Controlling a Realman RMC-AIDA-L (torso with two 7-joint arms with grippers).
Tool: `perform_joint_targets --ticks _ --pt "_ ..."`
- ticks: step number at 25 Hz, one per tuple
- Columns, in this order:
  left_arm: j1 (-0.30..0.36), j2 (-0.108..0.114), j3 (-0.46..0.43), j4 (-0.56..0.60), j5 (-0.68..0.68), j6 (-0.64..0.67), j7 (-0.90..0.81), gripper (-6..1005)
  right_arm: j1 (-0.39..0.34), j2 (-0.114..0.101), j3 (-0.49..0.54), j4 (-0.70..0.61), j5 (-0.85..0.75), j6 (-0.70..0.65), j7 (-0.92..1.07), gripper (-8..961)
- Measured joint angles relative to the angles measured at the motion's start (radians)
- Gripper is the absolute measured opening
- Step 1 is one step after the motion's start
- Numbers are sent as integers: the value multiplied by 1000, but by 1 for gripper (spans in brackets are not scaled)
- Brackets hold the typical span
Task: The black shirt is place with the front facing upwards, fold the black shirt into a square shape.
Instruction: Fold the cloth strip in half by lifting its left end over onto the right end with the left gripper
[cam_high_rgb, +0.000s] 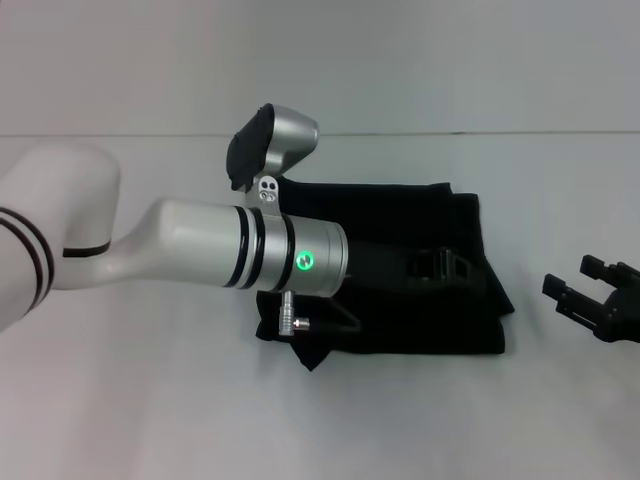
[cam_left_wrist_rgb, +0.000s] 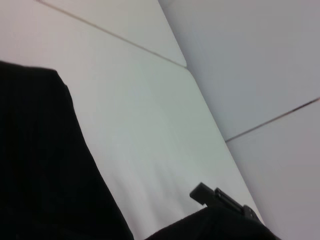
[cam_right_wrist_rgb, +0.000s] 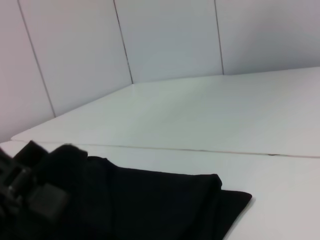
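Note:
The black shirt (cam_high_rgb: 410, 325) lies folded into a rough rectangle on the white table, with no letters or label showing. It also shows in the left wrist view (cam_left_wrist_rgb: 40, 165) and the right wrist view (cam_right_wrist_rgb: 150, 205). My left arm reaches across from the left, and my left gripper (cam_high_rgb: 440, 268) hangs low over the right part of the shirt, dark against the dark cloth. It also shows in the right wrist view (cam_right_wrist_rgb: 30, 192). My right gripper (cam_high_rgb: 582, 284) is open and empty, just off the shirt's right edge.
The white table (cam_high_rgb: 150, 400) extends on all sides of the shirt. A pale panelled wall (cam_right_wrist_rgb: 165, 35) stands behind its far edge. My left forearm (cam_high_rgb: 250, 245) covers the shirt's left part in the head view.

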Motion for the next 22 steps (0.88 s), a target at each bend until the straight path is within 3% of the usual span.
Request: perform_joint_targets --ticks 12,22 --pt "-3 0 8 -35 -6 -15 32 46 3 -1 15 0 0 4 0 722" --pt "2 2 4 -59 -25 45 30 321 11 1 39 0 7 31 0 721"
